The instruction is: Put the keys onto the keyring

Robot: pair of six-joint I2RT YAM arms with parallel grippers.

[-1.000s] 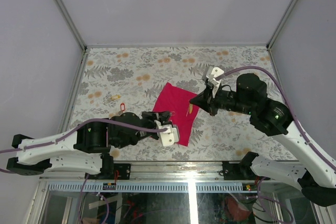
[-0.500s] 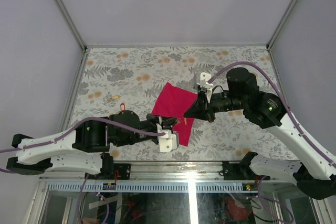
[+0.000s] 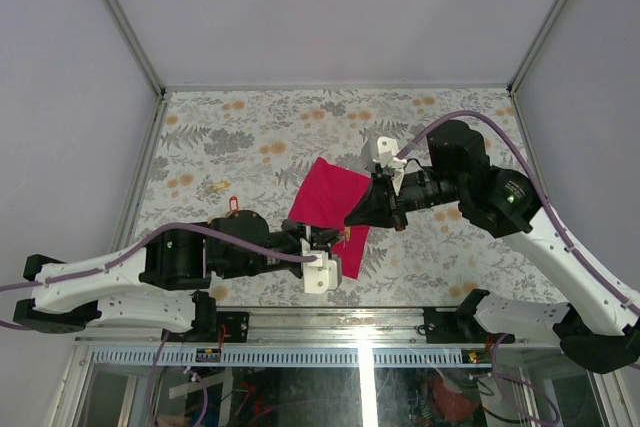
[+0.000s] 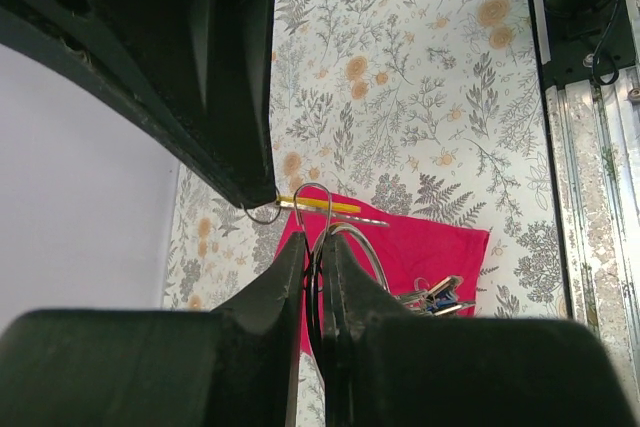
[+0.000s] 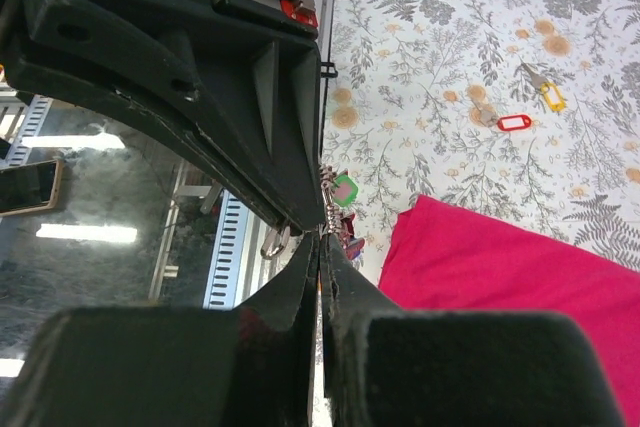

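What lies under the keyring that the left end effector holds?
Below the keyring lies the magenta cloth, on the floral table. The left end effector covers the cloth's near left part, so that is unseen.

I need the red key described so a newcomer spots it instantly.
Start at the pink cloth on the flowered table. Left of it, on bare table, lie two small keys; the red key is nearer the arm bases, its red head unlike the yellow key.
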